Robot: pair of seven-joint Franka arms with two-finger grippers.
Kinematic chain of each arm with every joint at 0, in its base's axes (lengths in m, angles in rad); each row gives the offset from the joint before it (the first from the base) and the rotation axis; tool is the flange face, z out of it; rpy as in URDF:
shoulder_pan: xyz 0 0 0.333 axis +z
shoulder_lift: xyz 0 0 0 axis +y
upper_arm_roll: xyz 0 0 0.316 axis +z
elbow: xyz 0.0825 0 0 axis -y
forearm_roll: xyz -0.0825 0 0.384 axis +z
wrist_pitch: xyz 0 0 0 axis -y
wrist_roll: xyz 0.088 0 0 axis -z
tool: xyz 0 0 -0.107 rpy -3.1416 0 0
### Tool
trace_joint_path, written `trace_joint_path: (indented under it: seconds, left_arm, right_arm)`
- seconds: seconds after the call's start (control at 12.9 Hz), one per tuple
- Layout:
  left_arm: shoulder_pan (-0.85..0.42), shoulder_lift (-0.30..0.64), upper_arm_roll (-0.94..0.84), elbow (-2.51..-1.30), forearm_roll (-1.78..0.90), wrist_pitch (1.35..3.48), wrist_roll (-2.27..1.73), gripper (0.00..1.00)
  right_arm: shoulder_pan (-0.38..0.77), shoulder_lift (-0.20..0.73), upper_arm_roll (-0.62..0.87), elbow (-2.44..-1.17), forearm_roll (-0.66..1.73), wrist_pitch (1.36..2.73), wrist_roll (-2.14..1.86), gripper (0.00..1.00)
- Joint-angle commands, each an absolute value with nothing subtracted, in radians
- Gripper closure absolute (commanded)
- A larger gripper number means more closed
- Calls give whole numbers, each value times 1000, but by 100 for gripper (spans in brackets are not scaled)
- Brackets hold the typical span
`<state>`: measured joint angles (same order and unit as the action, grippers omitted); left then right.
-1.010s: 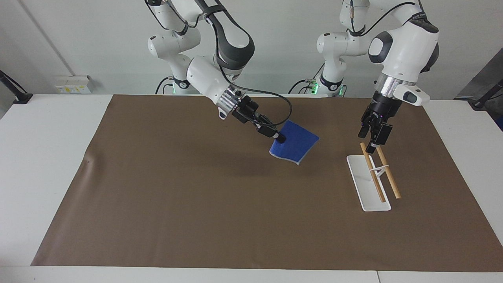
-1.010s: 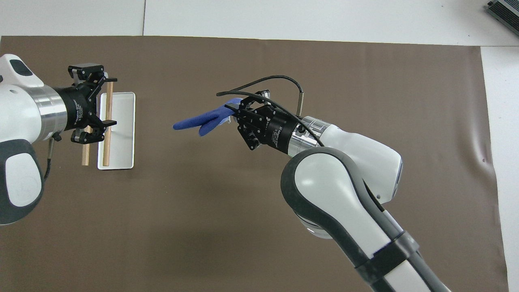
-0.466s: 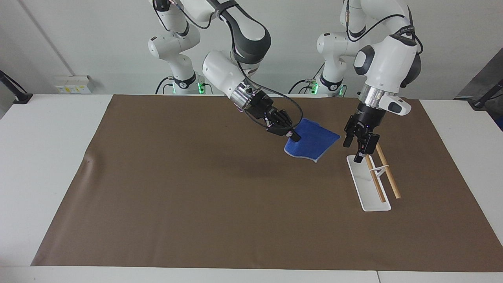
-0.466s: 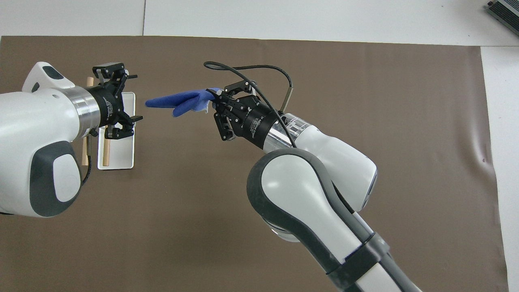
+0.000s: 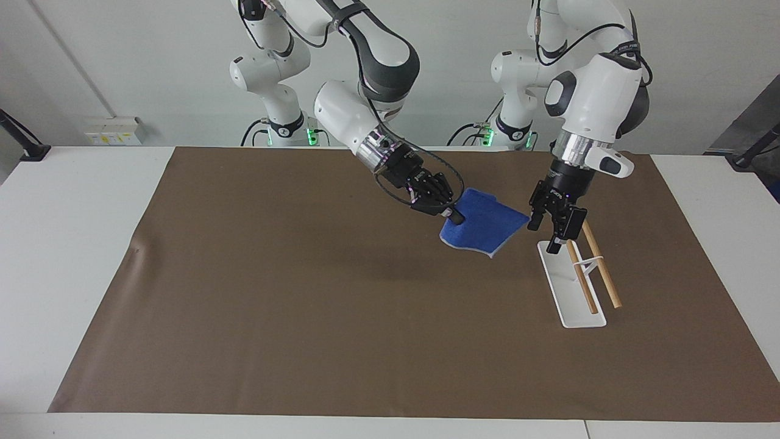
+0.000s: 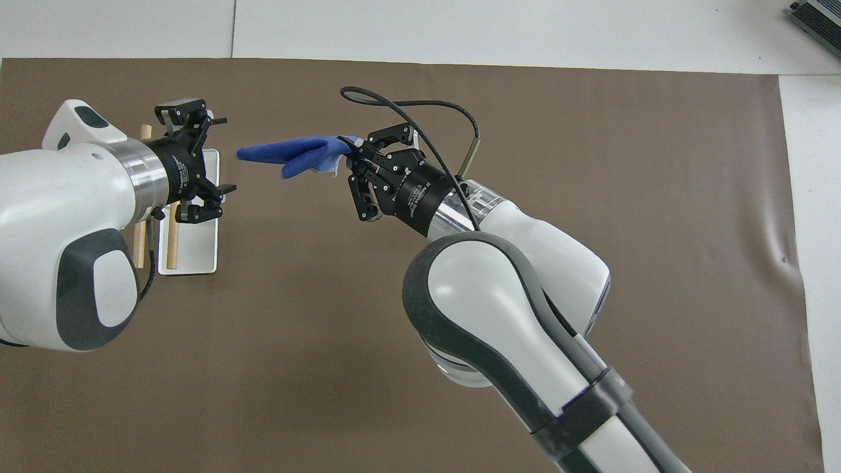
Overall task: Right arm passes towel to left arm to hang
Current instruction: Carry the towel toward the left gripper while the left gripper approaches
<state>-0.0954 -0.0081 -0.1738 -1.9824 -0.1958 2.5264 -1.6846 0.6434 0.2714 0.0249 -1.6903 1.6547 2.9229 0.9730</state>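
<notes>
Narrow air gap between the towel's [image 5: 484, 224] free edge and the spread left tool [image 5: 549, 230], white rack [image 5: 573, 286] with two wooden rods directly beneath that tool, open brown mat [image 5: 304, 305] elsewhere on the surface.

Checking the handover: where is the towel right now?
The towel hangs in the air from the right claw, over the brown mat, its free corner close to the open left claw beside the rack.

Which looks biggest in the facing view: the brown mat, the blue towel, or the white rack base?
1. Brown mat, by far.
2. Towel, held up by the right gripper.
3. White rack base; close to the towel, so unsure.
</notes>
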Motion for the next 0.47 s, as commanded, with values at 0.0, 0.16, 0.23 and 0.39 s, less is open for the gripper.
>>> trace_joint_path:
  seconds: [0.0, 0.16, 0.23, 0.39]
  left_arm:
    - [-98, 31, -172, -1924, -209, 2531, -1727, 0]
    - [-98, 37, -170, -1908, -207, 2531, -1747, 0]
    - [-97, 44, -170, -1892, -206, 2531, -1765, 0]
    - [-97, 52, -170, -1881, -204, 2534, -1808, 0]
  right_arm:
    - [643, 287, 29, -1670, 1667, 2941, 945, 100]
    - [643, 287, 29, -1671, 1667, 2941, 945, 100]
    - [643, 287, 29, -1672, 1667, 2941, 942, 100]
    - [643, 287, 29, -1674, 1667, 2941, 940, 100]
